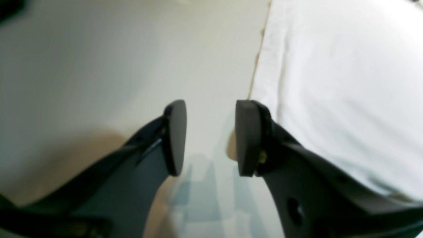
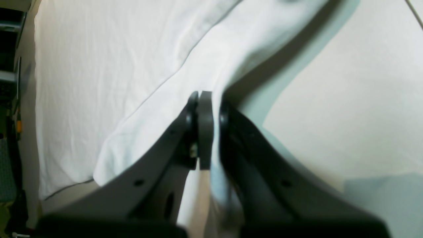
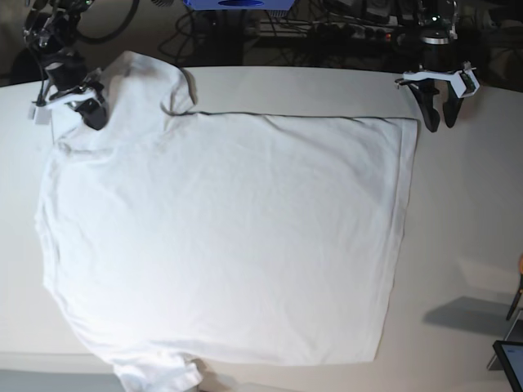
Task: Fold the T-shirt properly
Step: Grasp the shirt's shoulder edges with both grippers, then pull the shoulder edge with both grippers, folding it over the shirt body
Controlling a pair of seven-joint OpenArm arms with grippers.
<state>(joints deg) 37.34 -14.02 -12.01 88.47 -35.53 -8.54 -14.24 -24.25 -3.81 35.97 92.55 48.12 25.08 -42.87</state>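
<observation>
Dark right fingers pinched shut on wrinkled plain white cloth T-shirt, spread on pale bench, left fingers parted, empty, beside hem.

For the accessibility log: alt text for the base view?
A white T-shirt lies spread flat on a pale table. The right gripper, jaws shut, pinches cloth at the shirt's far left; the left gripper hangs open just off its far right corner.

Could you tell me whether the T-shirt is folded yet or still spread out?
Mostly spread: the T-shirt lies flat across the table. Only the sleeve by the right gripper is lifted, pinched there.
</observation>
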